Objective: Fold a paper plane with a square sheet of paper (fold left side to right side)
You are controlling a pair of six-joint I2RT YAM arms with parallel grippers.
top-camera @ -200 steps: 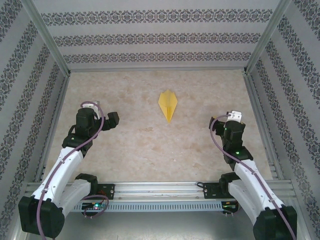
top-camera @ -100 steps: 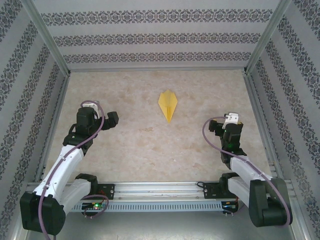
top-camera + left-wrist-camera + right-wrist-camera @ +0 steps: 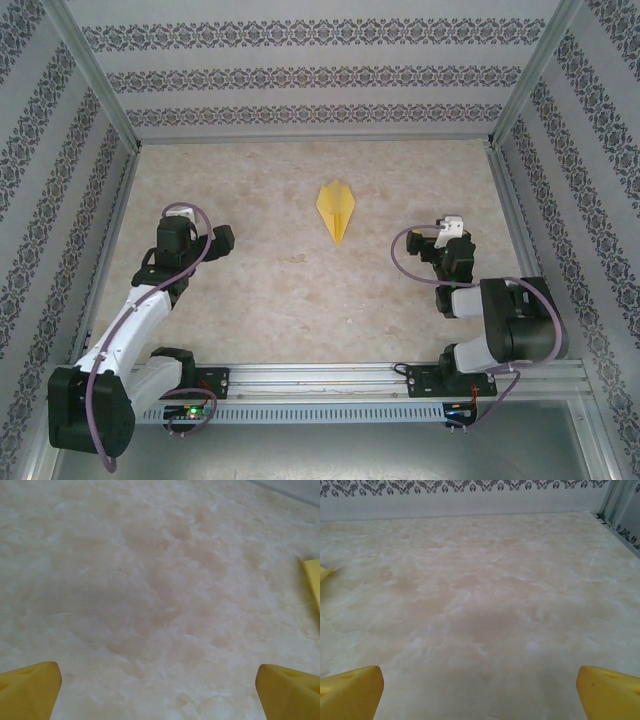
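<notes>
- Folding looks finished: the paper plane (image 3: 337,208) lies on the counter (image 3: 250,300), nose toward the arms.
- Wide open and empty, the left claw (image 3: 218,241) and right claw (image 3: 424,246) flank it, well apart, leaving it undisturbed.

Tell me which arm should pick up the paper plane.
Right, narrowly: the right gripper stands a little nearer the paper plane than the left gripper. Both are open and empty, apart from it.
</notes>
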